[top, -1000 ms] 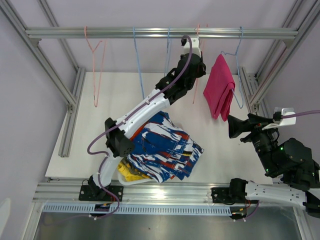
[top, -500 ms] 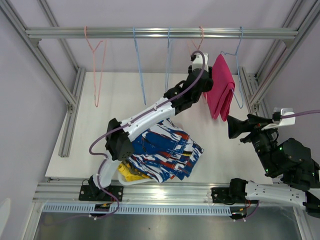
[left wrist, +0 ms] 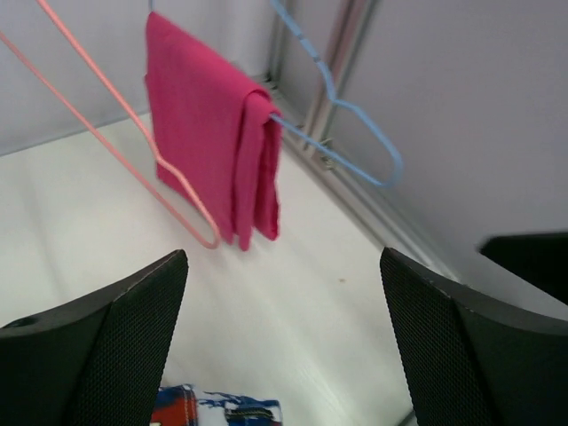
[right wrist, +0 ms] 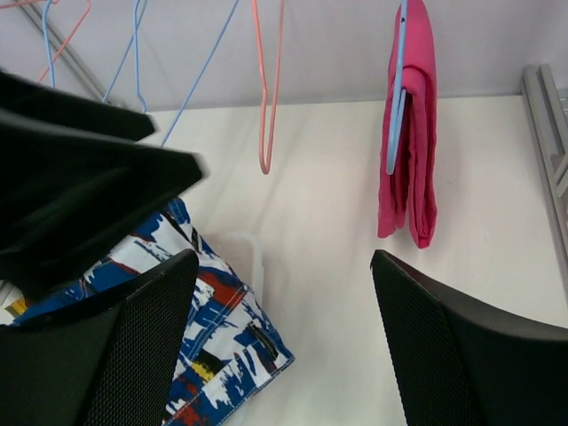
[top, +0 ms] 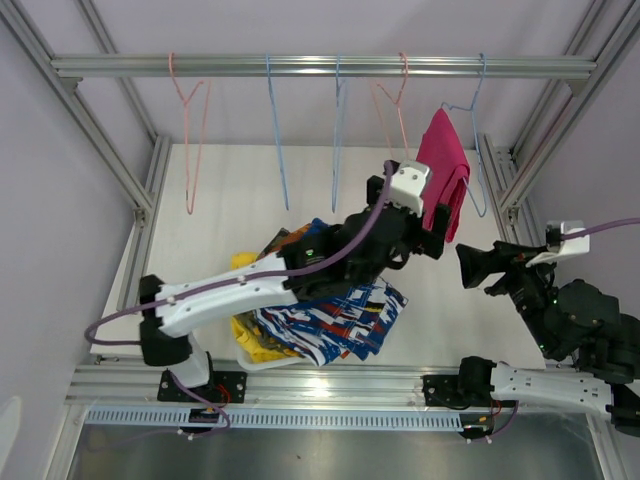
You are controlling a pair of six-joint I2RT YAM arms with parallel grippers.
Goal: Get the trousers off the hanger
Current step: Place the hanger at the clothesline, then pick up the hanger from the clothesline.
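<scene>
The magenta pink trousers (top: 443, 170) hang folded over a blue hanger (top: 478, 150) at the right end of the rail. My left gripper (top: 436, 238) is just below and in front of them, open and empty. In its wrist view the trousers (left wrist: 213, 133) hang beyond the wide-apart jaws (left wrist: 284, 346). My right gripper (top: 468, 262) stands open and empty to the lower right, facing the trousers (right wrist: 417, 133). The blue-white-red trousers (top: 340, 310) top a pile on the table, with yellow cloth (top: 255, 345) and orange-black cloth (top: 285, 240) under them.
Bare hangers hang on the rail (top: 320, 66): pink (top: 190, 130), blue (top: 278, 130), blue (top: 335, 120) and pink (top: 395, 110) right beside the magenta trousers. The pile lies in a white tray (top: 262, 362). Aluminium frame posts (top: 520, 170) border the table.
My left arm has swung down from the rail and to the right, and its gripper went from shut to open. The pink hanger it was at now hangs free. The right arm barely moved.
</scene>
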